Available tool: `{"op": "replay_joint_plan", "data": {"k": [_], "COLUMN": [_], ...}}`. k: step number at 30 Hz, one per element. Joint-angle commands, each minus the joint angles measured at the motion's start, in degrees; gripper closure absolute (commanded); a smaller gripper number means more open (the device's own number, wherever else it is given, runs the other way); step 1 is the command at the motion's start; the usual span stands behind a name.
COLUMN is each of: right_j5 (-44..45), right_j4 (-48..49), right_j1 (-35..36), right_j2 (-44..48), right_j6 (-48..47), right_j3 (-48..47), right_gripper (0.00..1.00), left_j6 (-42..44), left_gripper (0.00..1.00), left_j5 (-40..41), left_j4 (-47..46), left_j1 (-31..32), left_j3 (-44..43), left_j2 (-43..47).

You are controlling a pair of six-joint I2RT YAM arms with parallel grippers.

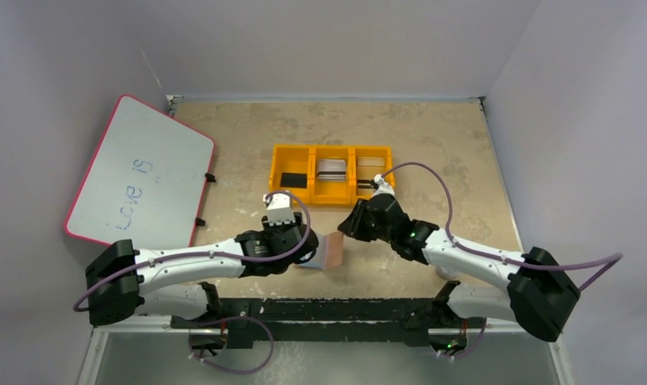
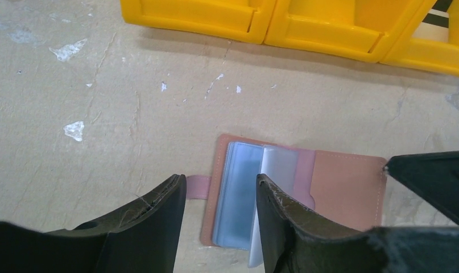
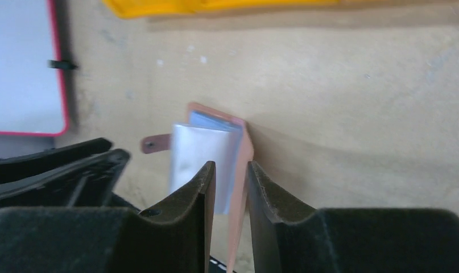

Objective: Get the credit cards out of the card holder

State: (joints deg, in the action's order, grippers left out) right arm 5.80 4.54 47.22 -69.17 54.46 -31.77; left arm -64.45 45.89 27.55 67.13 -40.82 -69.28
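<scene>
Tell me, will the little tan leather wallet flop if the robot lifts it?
Probably floppy: the tan leather wallet folds at its middle, and its pale blue-grey inner leaves fan loose. It looks thin, so it is likely light and apt to slide on the beige table.

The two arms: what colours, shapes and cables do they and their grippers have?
Both arms are alike: the left arm and the right arm have white links with black joint housings, and a purple cable loops along each. The left gripper and the right gripper have black, tapered, scuffed fingers.
</scene>
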Motion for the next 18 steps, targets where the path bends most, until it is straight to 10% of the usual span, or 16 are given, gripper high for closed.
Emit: {"op": "replay_joint_plan", "data": {"k": [1,11,18], "right_j5": [-1.8,-15.5,-5.3], "right_j4": [2.0,14.4,0.6], "right_j1": [-0.2,1.3,7.8], "right_j2": [3.5,-2.3,-17.4], "right_j6": [-2.2,-5.8,-10.8], "right_j3": [-2.8,-6.4,-21.9], "right_gripper": [0.69,0.64,0.65], "left_j6": [-3.8,-11.9,-18.5], "left_gripper": [0.52,0.51,0.51], "left_j5": [3.8,11.6,15.0], "left_j4": [1.4,11.7,20.0], "left_j1": [-0.3,-0.3,-0.3], "left_j3": [-0.9,1.8,1.7], "left_j2": [1.5,11.4,15.1]}}
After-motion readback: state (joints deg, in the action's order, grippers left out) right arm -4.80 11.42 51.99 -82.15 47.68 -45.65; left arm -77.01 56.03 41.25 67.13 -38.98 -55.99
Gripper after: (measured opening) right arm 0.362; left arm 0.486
